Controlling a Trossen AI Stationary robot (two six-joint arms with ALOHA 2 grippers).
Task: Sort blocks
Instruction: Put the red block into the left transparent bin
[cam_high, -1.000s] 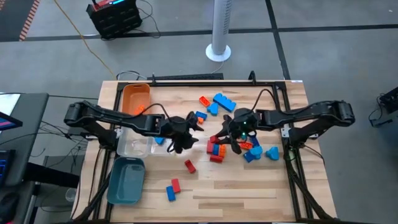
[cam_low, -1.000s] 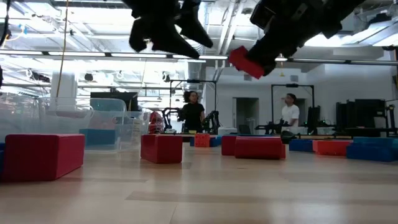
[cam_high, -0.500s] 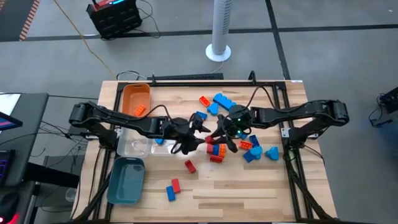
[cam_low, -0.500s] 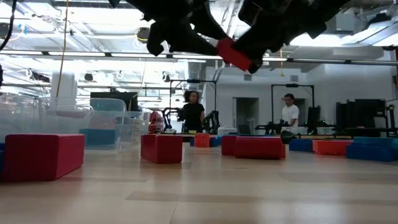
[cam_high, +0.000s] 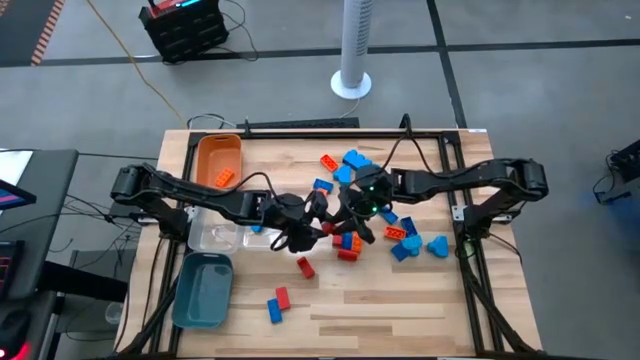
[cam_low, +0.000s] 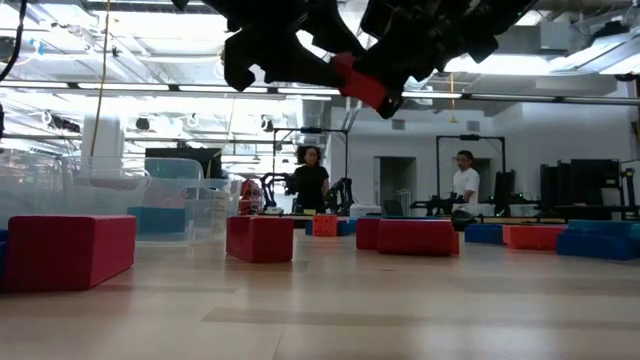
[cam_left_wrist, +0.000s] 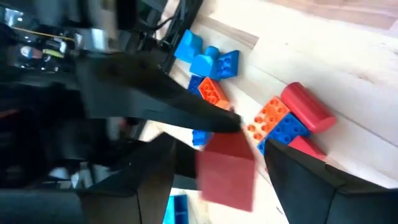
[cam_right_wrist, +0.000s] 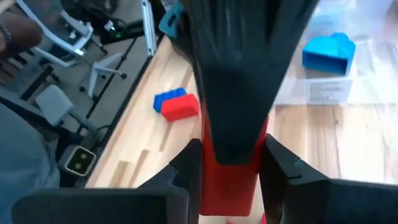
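Red block (cam_low: 360, 82) in right tool (cam_low: 385, 85)

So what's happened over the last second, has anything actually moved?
The right gripper, shut on a red block and held above the table, has carried it toward the left gripper, which has come in to meet it; the two now almost touch over the table's middle. The left gripper looks open, with the block between its fingers in the left wrist view. The blocks on the table and the trays stayed put.
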